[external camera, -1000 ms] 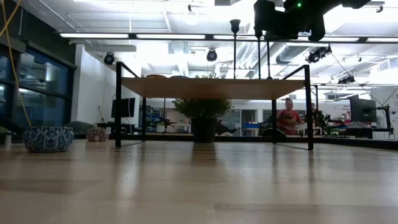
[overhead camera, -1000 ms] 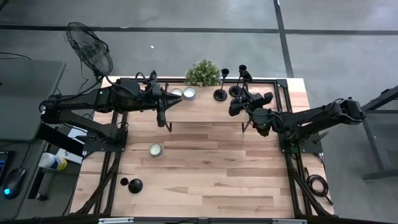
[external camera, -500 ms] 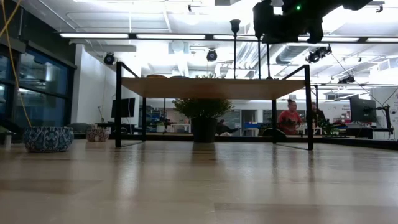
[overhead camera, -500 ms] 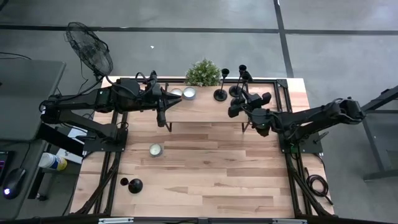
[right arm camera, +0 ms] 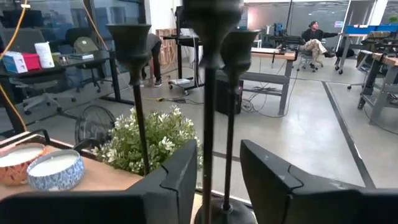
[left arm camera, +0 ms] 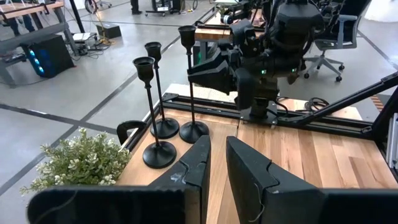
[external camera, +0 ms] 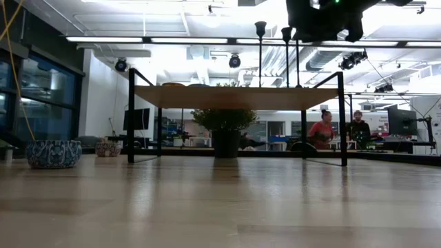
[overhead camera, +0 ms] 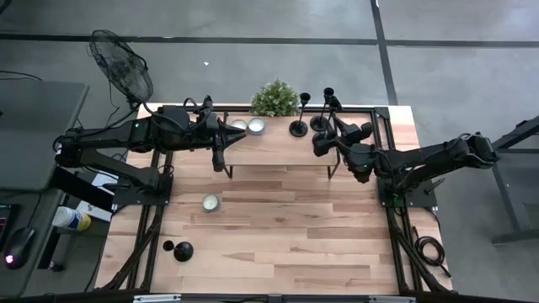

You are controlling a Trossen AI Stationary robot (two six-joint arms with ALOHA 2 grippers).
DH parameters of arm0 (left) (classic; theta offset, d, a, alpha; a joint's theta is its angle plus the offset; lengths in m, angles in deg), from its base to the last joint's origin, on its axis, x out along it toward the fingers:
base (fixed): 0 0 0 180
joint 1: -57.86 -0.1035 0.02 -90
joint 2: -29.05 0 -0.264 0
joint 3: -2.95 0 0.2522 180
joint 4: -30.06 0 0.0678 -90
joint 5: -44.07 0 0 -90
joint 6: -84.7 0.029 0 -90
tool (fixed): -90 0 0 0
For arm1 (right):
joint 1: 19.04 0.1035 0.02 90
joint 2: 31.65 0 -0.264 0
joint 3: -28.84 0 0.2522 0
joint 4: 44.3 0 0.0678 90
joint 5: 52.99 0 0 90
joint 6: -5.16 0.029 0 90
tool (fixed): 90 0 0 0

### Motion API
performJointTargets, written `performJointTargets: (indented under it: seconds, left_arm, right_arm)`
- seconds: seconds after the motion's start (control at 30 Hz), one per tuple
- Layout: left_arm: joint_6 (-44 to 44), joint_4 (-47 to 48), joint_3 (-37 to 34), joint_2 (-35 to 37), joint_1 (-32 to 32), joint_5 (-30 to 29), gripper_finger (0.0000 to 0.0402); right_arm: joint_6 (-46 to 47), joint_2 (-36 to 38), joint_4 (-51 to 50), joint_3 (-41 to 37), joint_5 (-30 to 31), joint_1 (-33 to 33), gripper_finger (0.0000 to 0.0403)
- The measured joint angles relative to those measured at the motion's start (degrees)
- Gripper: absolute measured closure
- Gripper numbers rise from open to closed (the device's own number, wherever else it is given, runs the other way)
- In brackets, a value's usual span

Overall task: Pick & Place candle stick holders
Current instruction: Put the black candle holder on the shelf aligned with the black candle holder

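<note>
A raised wooden shelf [overhead camera: 278,145] stands on dark legs at the far end of the table, and everything gathers around it. Three candle stick holders [left arm camera: 166,99] stand upright in a tight cluster on the shelf's far right corner, just beside the potted plant [overhead camera: 274,98]. A fourth, short holder [overhead camera: 183,251] sits well apart from the shelf, down on the table [overhead camera: 278,244] near its front left corner.

The right gripper [right arm camera: 217,163] hangs at the shelf's right end, right at the cluster. Its fingers are parted around the stem of the nearest tall holder [right arm camera: 209,93] without pinching it; the base rests on the shelf.

The left gripper [left arm camera: 217,163] hovers over the shelf's left part, fingers close together with a narrow gap and nothing between them. Two candle bowls [overhead camera: 248,125] sit on the shelf between it and the plant.

A third candle [overhead camera: 210,202] rests on the table in front of the shelf.
</note>
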Motion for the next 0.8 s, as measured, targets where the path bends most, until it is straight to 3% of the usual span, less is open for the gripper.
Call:
performJointTargets:
  seconds: [0.43, 0.8]
  left_arm:
    - [-1.2, 3.1, 0.1, 1.6, 0.0, 0.0, 0.0351]
    - [-8.4, 17.7, 0.0, 5.3, 0.0, 2.3, 0.0351]
  right_arm:
    - [0.0, 6.9, -7.9, 0.1, -0.1, 6.6, 0.028]
    - [0.0, 10.0, -10.5, 0.1, -0.3, 13.9, 0.0281]
